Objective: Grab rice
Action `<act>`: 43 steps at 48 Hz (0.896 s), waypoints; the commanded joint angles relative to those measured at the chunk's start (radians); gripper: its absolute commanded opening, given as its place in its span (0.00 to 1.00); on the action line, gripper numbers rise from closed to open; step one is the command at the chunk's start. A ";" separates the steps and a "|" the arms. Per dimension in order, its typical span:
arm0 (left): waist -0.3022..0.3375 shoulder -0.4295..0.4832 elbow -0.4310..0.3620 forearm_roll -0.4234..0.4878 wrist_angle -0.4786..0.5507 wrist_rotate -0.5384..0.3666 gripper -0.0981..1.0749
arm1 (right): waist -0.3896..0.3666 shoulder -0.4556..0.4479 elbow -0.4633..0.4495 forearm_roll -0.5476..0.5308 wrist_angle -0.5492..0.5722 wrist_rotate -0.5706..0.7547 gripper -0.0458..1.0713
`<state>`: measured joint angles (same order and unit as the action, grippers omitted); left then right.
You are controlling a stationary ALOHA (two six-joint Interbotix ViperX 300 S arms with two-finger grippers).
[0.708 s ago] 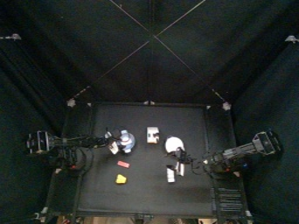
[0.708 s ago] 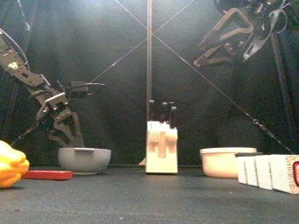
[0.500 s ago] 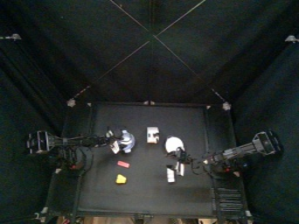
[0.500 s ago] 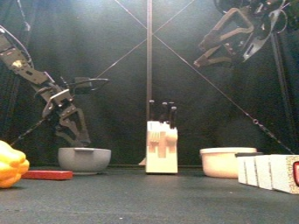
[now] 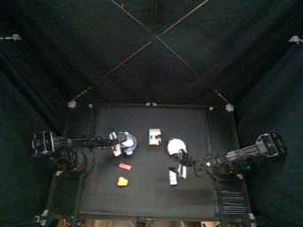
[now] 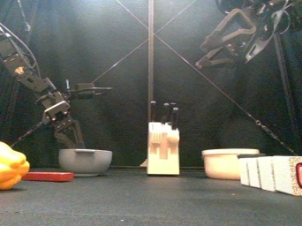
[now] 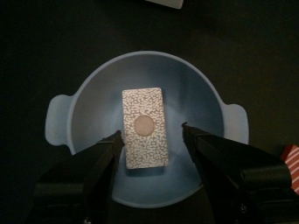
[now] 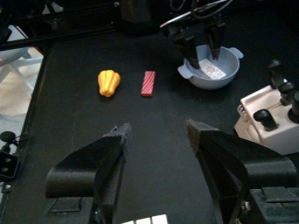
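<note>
The rice [image 7: 146, 127], a small white and pale-blue speckled packet, lies flat in the bottom of a pale-blue bowl [image 7: 76, 118]. My left gripper [image 7: 152, 140] reaches down into the bowl, open, one jaw on each long side of the packet, holding nothing. The front view shows this gripper [image 6: 66, 131] pointing down into the bowl [image 6: 85, 161], whose wall hides the packet. In the right wrist view the bowl [image 8: 198, 77] stands far off. My right gripper [image 8: 158, 131] is open and empty, raised high at the table's right side.
A yellow pepper [image 8: 107, 82] and a red packet [image 8: 149, 82] lie in front of the bowl. A white block with black handles [image 6: 162, 148] stands mid-table. To its right are a white round bowl [image 6: 227, 162] and white boxes [image 6: 274, 172].
My left arm has shifted a little over the bowl and its gripper now hangs steeper. The right arm has not moved.
</note>
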<state>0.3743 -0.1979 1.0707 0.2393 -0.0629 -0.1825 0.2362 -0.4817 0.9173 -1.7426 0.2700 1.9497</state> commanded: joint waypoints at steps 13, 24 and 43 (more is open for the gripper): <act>0.020 0.046 -0.018 0.034 0.006 -0.002 0.86 | -0.002 -0.005 -0.012 -0.002 0.003 0.002 0.83; 0.029 0.087 -0.025 0.035 0.011 -0.002 0.86 | -0.002 -0.006 -0.012 -0.002 0.003 0.002 0.83; 0.029 0.087 -0.035 0.034 0.012 -0.002 0.83 | -0.002 -0.006 -0.012 -0.002 0.003 0.002 0.83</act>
<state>0.4004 -0.1058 1.0538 0.2715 -0.0476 -0.1825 0.2362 -0.4786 0.9173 -1.7426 0.2700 1.9512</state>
